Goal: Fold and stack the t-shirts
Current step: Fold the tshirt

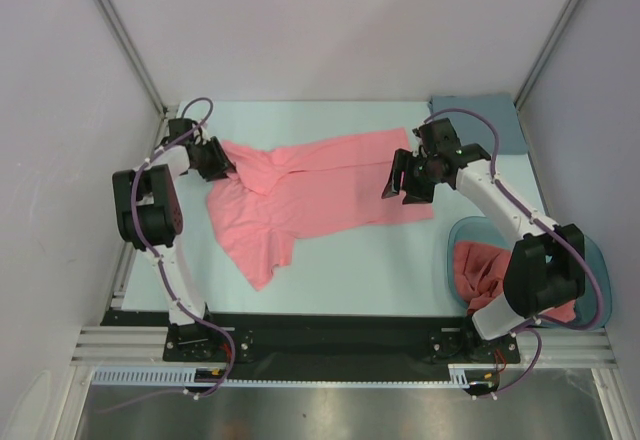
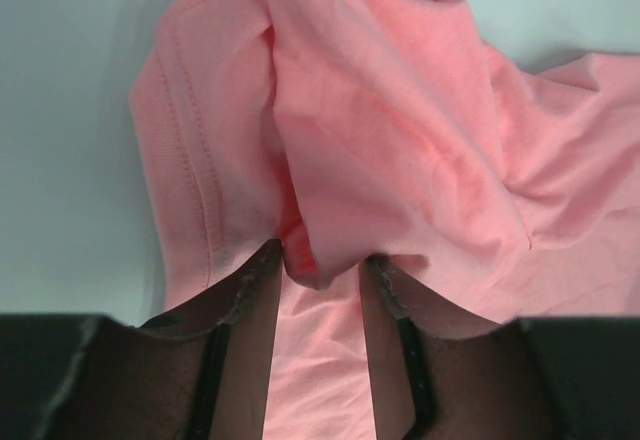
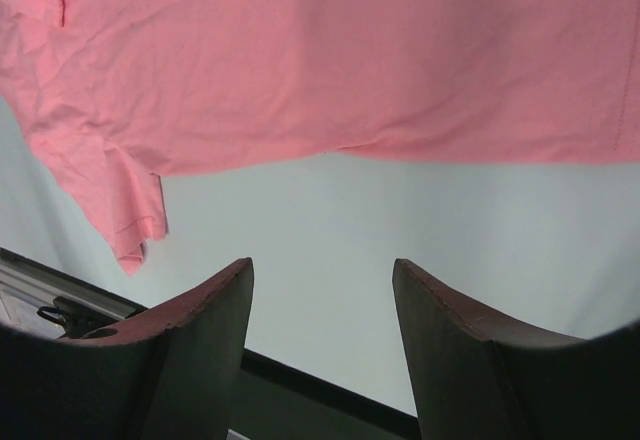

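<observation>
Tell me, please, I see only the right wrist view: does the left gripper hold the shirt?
Observer: Yes. The left gripper pinches a fold of the shirt at its far left end.
Operator: Are there more shirts?
Observer: Crumpled pink fabric lies in a tub by the right arm's base, probably another one.
Operator: Is anything else on the table?
Observer: A grey-blue cloth lies in the far right corner.

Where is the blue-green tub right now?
In the top view, the teal plastic tub sits on the table's right side near the front edge, partly hidden by the right arm, with a crumpled pink t-shirt inside.
</observation>
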Controlling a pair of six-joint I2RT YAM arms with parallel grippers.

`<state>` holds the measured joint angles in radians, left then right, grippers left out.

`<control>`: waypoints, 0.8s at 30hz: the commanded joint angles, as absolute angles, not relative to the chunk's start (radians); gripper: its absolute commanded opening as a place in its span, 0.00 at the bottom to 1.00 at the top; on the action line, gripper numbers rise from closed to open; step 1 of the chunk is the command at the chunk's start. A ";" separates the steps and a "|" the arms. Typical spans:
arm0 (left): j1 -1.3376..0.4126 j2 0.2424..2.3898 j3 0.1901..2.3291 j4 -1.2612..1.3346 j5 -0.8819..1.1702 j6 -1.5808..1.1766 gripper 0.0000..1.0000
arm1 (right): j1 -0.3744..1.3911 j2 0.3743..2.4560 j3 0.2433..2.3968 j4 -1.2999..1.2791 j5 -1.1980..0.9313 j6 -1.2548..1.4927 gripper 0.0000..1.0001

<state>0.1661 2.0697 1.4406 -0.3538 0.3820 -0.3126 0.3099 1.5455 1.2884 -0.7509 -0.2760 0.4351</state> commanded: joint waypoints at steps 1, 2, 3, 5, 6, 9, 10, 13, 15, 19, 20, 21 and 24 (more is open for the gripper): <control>0.173 2.075 1.486 -0.327 0.420 -0.316 0.41 | 0.310 1.554 1.338 -0.762 -0.270 0.431 0.64; 0.175 2.074 1.486 -0.331 0.419 -0.316 0.40 | 0.308 1.554 1.338 -0.762 -0.268 0.431 0.64; 0.173 2.072 1.488 -0.339 0.407 -0.318 0.37 | 0.308 1.554 1.338 -0.762 -0.268 0.431 0.64; 0.172 2.072 1.503 -0.379 0.391 -0.319 0.32 | 0.310 1.552 1.338 -0.762 -0.268 0.431 0.64; 0.173 2.072 1.512 -0.400 0.381 -0.319 0.25 | 0.308 1.554 1.338 -0.762 -0.268 0.431 0.64; 0.169 2.051 1.514 -0.436 0.373 -0.321 0.15 | 0.308 1.551 1.336 -0.762 -0.268 0.431 0.64; 0.166 2.036 1.517 -0.455 0.362 -0.325 0.08 | 0.308 1.551 1.335 -0.762 -0.270 0.433 0.64; 0.166 2.022 1.526 -0.512 0.350 -0.345 0.00 | 0.313 1.551 1.332 -0.759 -0.275 0.433 0.64; 0.160 2.006 1.528 -0.540 0.350 -0.356 0.00 | 0.313 1.551 1.328 -0.755 -0.278 0.433 0.64; 0.150 1.976 1.531 -0.630 0.287 -0.360 0.00 | 0.319 1.549 1.327 -0.752 -0.282 0.434 0.64; 0.150 1.968 1.531 -0.643 0.267 -0.365 0.00 | 0.319 1.548 1.327 -0.750 -0.284 0.433 0.64; 0.150 1.956 1.531 -0.655 0.265 -0.365 0.00 | 0.319 1.548 1.325 -0.749 -0.284 0.433 0.64; 0.150 1.937 1.534 -0.673 0.271 -0.364 0.02 | 0.322 1.546 1.321 -0.747 -0.290 0.431 0.63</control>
<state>0.1547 2.0197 1.4899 -0.6220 0.2947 -0.3504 0.3149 1.5497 1.2976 -0.7513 -0.2764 0.4355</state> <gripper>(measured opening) 0.019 0.637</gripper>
